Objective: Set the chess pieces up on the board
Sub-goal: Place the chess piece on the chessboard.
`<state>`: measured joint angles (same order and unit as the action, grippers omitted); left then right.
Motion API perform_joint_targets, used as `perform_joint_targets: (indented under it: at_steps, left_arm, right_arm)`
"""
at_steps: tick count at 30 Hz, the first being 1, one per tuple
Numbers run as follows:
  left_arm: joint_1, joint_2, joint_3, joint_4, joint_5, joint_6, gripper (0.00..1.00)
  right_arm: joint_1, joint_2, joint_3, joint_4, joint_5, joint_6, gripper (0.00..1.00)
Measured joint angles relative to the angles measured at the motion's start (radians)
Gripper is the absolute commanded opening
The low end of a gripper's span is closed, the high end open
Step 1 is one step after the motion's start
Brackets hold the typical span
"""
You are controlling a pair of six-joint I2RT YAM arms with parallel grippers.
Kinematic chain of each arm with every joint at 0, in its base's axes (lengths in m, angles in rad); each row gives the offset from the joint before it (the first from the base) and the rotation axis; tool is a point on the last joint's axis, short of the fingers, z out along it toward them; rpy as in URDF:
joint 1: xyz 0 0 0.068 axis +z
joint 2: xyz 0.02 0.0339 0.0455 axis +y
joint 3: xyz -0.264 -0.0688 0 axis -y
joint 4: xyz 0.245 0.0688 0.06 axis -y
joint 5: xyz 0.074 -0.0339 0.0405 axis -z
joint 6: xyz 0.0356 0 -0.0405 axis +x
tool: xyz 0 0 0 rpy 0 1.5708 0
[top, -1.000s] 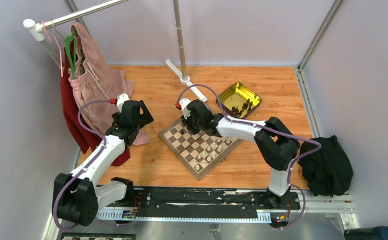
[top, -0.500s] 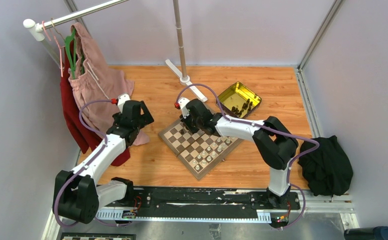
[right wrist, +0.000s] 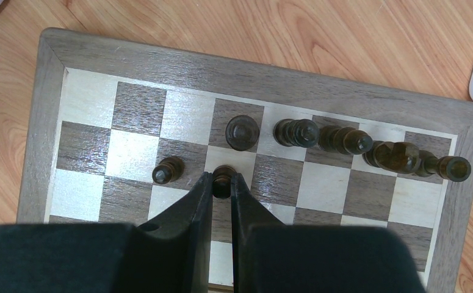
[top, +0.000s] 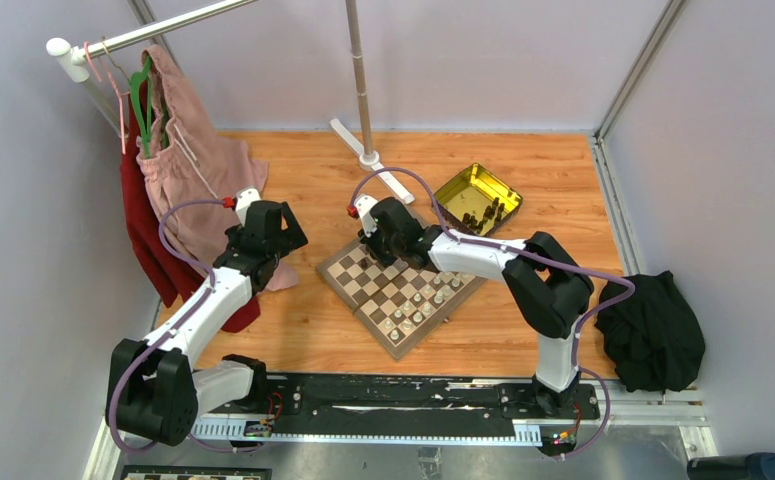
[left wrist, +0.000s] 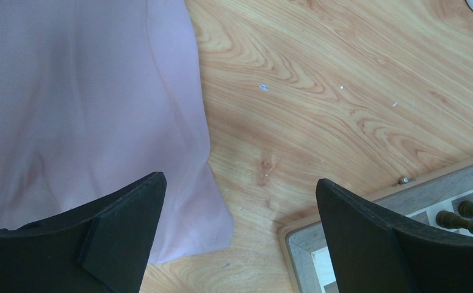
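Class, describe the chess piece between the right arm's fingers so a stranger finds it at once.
Start at the wooden board, on its side of dark pieces. In the second row, the dark pawn pinched in the right pincer is the one; the other pawn beside it stands free.

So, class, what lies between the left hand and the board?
Only bare wooden table, as the left wrist view shows. The open left hand hangs over it, with pink cloth at one side and the board at the other.
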<state>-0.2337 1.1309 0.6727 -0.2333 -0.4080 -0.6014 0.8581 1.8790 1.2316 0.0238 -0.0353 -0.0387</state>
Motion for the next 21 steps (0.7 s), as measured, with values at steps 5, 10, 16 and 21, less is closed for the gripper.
perform_joint_targets:
  at_steps: [5, 10, 16, 21]
  left_arm:
    - [0.000, 0.000, 0.000, 0.000, 0.000, 0.000, 1.00]
    - [0.000, 0.004, 0.000, 0.001, 0.000, 0.000, 1.00]
    - [0.000, 0.006, 0.000, 0.001, 0.000, 0.000, 1.00]
    - [0.000, 0.006, 0.000, 0.001, 0.000, -0.001, 1.00]
  right_arm:
    - [0.000, 0.001, 0.000, 0.000, 0.000, -0.003, 0.00]
    - [0.000, 0.003, 0.000, 0.002, -0.001, -0.004, 0.06]
    - [0.000, 0.004, 0.000, 0.002, -0.001, -0.004, 0.17]
    - [0.000, 0.004, 0.000, 0.002, -0.002, -0.004, 0.22]
